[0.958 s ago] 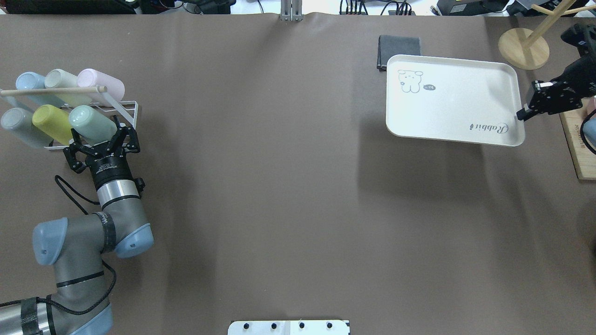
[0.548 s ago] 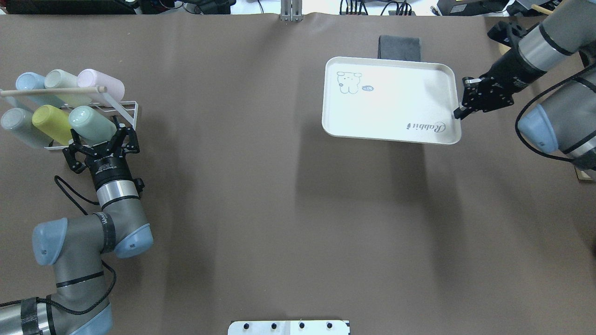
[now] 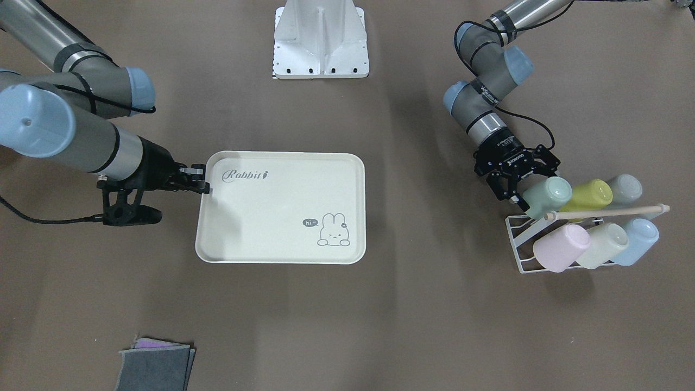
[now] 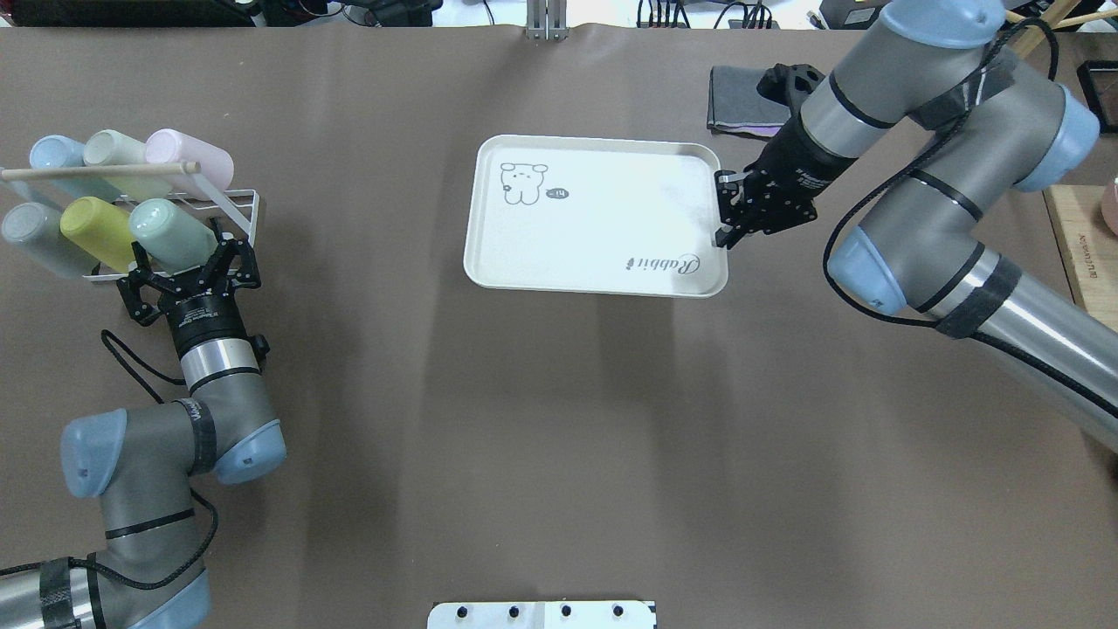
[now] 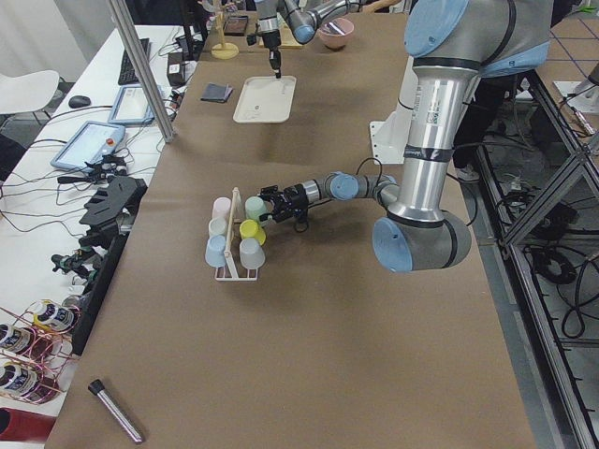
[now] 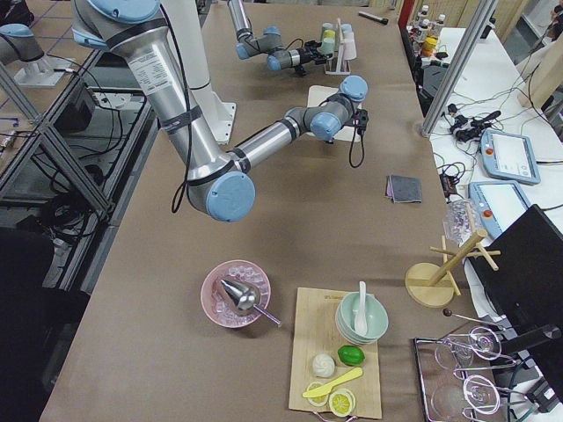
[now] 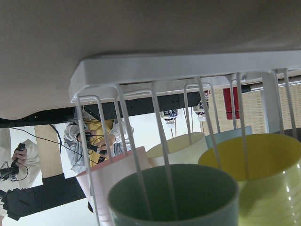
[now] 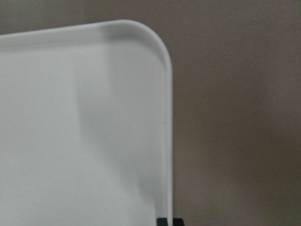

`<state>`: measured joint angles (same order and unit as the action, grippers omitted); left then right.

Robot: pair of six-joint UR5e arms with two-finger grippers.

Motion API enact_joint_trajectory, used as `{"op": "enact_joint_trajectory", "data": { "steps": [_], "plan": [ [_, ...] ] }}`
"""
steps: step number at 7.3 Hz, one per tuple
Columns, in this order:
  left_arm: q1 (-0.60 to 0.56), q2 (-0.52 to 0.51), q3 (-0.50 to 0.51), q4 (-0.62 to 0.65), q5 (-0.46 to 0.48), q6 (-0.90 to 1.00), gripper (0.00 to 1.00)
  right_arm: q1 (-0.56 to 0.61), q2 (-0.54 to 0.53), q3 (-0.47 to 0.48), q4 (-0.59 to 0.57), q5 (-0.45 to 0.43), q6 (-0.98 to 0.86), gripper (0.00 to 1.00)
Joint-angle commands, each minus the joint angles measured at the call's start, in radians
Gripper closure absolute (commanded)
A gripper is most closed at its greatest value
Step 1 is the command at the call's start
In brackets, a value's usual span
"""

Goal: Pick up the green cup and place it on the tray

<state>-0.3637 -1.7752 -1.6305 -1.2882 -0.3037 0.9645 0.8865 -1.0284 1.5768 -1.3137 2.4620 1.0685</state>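
Observation:
The green cup [image 4: 173, 232] hangs upside down on a white wire rack [image 4: 247, 203], in the lower row at the near end; it also shows in the front view [image 3: 545, 196] and its rim fills the bottom of the left wrist view [image 7: 174, 197]. My left gripper [image 4: 183, 252] is open, with one finger on each side of the cup's mouth end [image 3: 535, 184]. My right gripper [image 4: 723, 234] is shut on the right rim of the cream "Rabbit" tray [image 4: 603, 218] and holds it above the table near the middle [image 3: 271, 222]. The tray holds nothing.
The rack also holds a lime cup [image 4: 96, 231], a grey cup, and pink [image 4: 188, 157], cream and blue cups under a wooden rod. A folded grey cloth [image 4: 738, 96] lies beyond the tray. A white base plate [image 4: 541, 614] sits at the near edge.
My right arm has carried the tray leftward from the table's far right to near its middle. My left gripper has stayed open at the green cup.

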Motion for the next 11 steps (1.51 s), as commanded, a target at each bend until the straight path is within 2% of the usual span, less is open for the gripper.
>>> {"op": "enact_joint_trajectory", "data": {
  "steps": [1,2,4,5,6,9,11],
  "plan": [
    [0.000,-0.001,0.004,0.001,-0.002,0.000,0.04,-0.085,0.101,-0.050,0.004,-0.101,0.054,1.00],
    [0.000,-0.001,0.006,0.001,-0.002,0.000,0.14,-0.113,0.126,-0.073,0.017,-0.122,0.059,1.00],
    [0.000,-0.001,0.004,0.001,-0.002,0.000,0.36,-0.161,0.158,-0.171,0.149,-0.147,0.128,1.00],
    [0.000,0.000,0.001,0.001,0.000,0.002,0.52,-0.176,0.165,-0.225,0.206,-0.147,0.136,1.00],
    [-0.001,0.006,-0.017,0.001,0.000,0.003,0.64,-0.193,0.163,-0.259,0.241,-0.149,0.163,1.00],
    [-0.009,0.068,-0.107,0.007,0.032,0.013,0.73,-0.211,0.157,-0.265,0.249,-0.164,0.214,1.00],
    [-0.009,0.092,-0.163,0.007,0.034,0.013,0.73,-0.221,0.156,-0.264,0.254,-0.173,0.214,1.00]
  ]
}}
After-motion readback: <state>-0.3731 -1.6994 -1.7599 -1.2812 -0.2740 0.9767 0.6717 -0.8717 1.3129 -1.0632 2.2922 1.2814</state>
